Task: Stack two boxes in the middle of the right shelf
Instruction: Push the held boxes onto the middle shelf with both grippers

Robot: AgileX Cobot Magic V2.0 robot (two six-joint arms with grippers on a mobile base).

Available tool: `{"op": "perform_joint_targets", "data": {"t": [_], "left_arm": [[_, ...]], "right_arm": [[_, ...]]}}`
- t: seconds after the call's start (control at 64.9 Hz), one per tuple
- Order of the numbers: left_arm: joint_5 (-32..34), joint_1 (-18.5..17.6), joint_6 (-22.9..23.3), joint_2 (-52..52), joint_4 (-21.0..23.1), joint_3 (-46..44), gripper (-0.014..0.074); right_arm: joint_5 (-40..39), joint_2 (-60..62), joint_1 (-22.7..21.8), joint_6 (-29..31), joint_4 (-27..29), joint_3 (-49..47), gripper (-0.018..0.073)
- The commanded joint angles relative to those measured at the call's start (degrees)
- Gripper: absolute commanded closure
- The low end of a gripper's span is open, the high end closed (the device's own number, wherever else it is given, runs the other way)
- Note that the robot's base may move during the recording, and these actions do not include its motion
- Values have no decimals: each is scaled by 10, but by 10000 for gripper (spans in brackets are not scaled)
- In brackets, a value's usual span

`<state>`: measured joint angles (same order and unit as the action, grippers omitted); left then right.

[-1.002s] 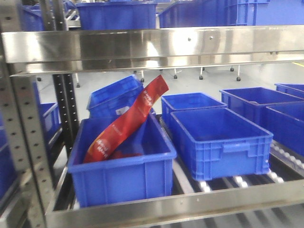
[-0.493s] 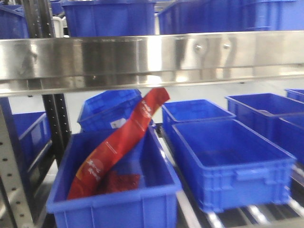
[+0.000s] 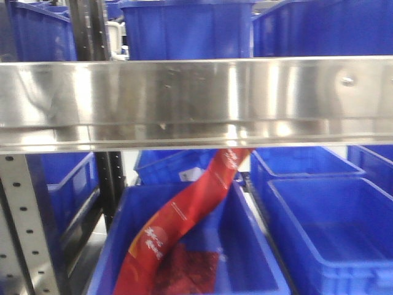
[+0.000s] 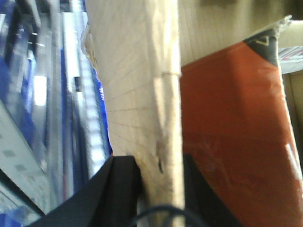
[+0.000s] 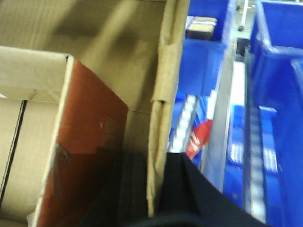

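Box (image 4: pixel 137 85) clamped on both sides.
Left gripper (image 4: pixel 158 187) and right gripper (image 5: pixel 158 189) each pinch its worn, creased brown wall.

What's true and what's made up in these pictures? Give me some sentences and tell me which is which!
1. A red packet leans in a blue bin. True.
2. The rail across the front view is wooden. False: it is shiny steel.
3. The left gripper pinches a wall of the cardboard box. True.
4. The right gripper is open and holds nothing. False: it is shut on a wall of the box.
5. The bins are green. False: every bin in view is blue.
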<state>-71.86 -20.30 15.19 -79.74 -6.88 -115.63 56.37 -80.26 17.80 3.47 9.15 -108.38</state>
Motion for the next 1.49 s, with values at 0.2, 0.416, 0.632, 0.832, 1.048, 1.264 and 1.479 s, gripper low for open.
{"op": "perform_joint_targets", "data": {"t": [0.2, 0.416, 0.632, 0.832, 1.048, 1.264, 1.479], "left_arm": [[29, 0, 0, 8, 11, -10, 708], [29, 0, 0, 8, 11, -10, 708], [29, 0, 0, 8, 11, -10, 708], [29, 0, 0, 8, 11, -10, 708], [29, 0, 0, 8, 11, -10, 708], [29, 0, 0, 8, 11, -10, 708], [29, 0, 0, 8, 11, -10, 708]], "right_arm": [[-28, 3, -4, 5, -25, -6, 711], [-28, 3, -4, 5, -25, -6, 711], [-28, 3, -4, 5, -25, -6, 711], [-28, 3, -4, 5, -25, -6, 711], [-28, 3, -4, 5, -25, -6, 711], [-28, 3, -4, 5, -25, -6, 711], [-28, 3, -4, 5, -25, -6, 711]]}}
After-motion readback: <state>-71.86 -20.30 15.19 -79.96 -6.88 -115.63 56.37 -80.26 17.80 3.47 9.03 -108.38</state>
